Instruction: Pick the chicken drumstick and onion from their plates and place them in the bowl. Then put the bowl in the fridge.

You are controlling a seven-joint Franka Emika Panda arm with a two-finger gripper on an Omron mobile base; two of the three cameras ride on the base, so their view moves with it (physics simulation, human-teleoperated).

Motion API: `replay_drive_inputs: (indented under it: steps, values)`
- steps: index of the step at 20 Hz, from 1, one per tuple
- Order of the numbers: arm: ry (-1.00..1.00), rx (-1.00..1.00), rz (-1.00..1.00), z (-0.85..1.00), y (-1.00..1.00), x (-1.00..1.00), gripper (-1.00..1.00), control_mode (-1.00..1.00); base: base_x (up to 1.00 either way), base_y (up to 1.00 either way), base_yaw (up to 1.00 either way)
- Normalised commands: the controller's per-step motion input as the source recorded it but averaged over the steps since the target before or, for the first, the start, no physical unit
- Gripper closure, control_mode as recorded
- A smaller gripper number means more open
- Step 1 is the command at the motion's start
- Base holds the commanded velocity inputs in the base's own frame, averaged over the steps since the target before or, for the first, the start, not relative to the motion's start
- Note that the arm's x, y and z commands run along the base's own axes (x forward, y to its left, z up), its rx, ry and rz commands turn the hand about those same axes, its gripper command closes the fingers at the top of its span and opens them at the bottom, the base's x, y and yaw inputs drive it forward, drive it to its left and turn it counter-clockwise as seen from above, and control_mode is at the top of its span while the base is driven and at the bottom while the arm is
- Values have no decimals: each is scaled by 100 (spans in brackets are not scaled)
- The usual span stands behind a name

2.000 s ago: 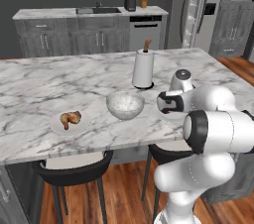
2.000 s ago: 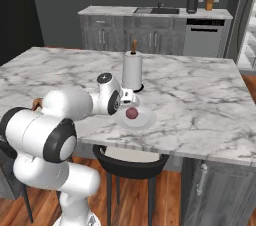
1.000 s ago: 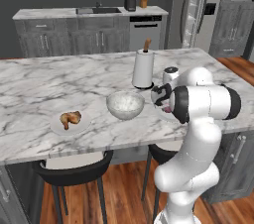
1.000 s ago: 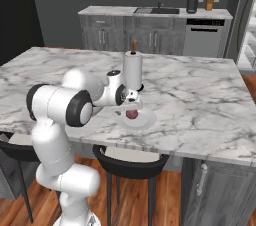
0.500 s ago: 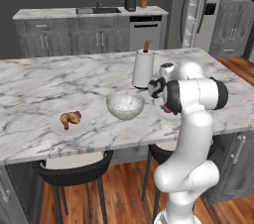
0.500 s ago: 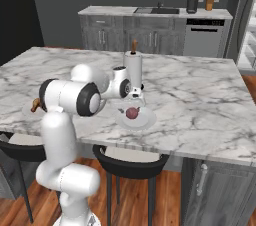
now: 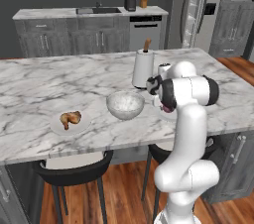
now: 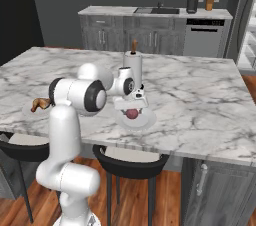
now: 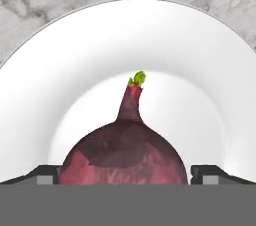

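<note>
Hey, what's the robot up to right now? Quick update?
Gripper open, fingertips either side of the onion. Onion sits on its plate, not lifted. Bowl waiting. Nothing in the way.

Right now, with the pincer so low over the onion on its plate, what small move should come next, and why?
Probably close the pincer on the onion. In the hand view its two dark fingertips stand on either side of the bulb, apart from it, and the onion lies on the white plate. The bowl waits beside it, with nothing seen inside.
</note>
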Motion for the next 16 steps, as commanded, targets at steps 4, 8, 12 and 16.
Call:
replay_drive_inputs:
  steps: [4, 8, 12, 16]
  values:
    - [2, 0, 0, -19, -3, 0, -100, -100, 0, 0, 0]
    - [4, 0, -2, -24, 0, 0, 100, -100, 0, 0, 0]
    - [5, 0, -6, -19, 0, -1, 100, -100, 0, 0, 0]
    - [3, 11, -3, 10, 0, -18, 100, -100, 0, 0, 0]
